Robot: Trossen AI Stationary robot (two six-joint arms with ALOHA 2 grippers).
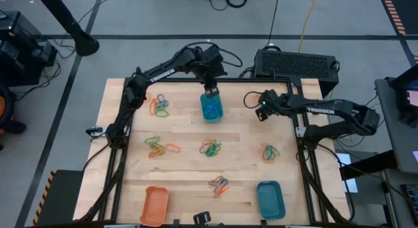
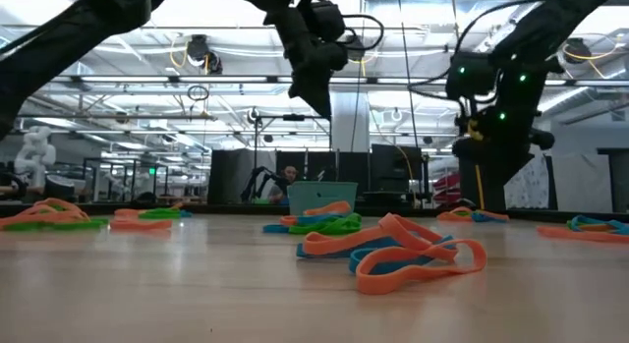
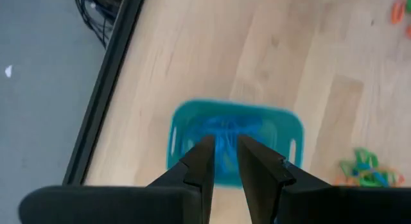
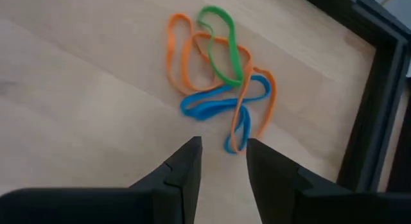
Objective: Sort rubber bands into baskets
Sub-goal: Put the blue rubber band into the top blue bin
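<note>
Rubber bands lie in loose tangles across the wooden table (image 1: 183, 182): one cluster (image 1: 159, 105) near the far left corner, a row of three across the middle, at left (image 1: 157, 147), centre (image 1: 210, 147) and right (image 1: 269, 152), and one (image 1: 219, 185) toward the near edge between two baskets. The orange basket (image 1: 154, 205) sits at the near edge left of centre, a teal basket (image 1: 270, 199) at the near edge right of centre. A second teal basket (image 1: 211, 107) stands near the middle of the far edge, with blue bands inside it.

The left gripper (image 3: 221, 161) hangs directly above that far teal basket, its jaws parted by only a narrow gap, nothing visible between them (the blue seen there belongs to the basket below). The right gripper (image 4: 223, 161) hovers above the table toward the far right, over a tangle of orange, blue and green bands (image 4: 220, 89); its jaws stand somewhat apart and hold nothing.
</note>
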